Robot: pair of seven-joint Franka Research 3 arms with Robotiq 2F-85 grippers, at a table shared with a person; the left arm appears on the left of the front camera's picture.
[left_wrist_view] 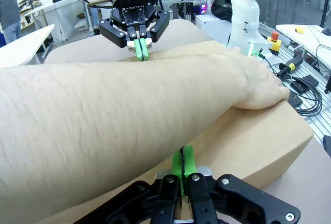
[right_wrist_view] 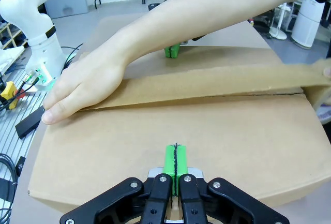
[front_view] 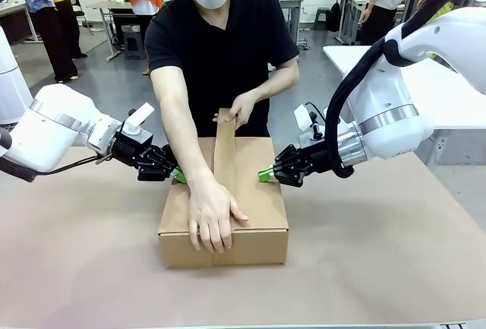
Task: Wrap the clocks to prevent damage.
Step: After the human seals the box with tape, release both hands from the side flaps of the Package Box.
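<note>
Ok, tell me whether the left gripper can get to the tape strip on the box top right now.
Probably not: the person's forearm lies across the box between the left gripper and the tape strip.

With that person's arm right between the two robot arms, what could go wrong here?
1. The person's forearm lies just over the shut left end effector; any arm motion could bump it.
2. Both end effectors, the right end effector too, press the cardboard box top; too much force might dent it.
3. The brown tape strip is partly lifted at the far end and could stick crooked.
</note>
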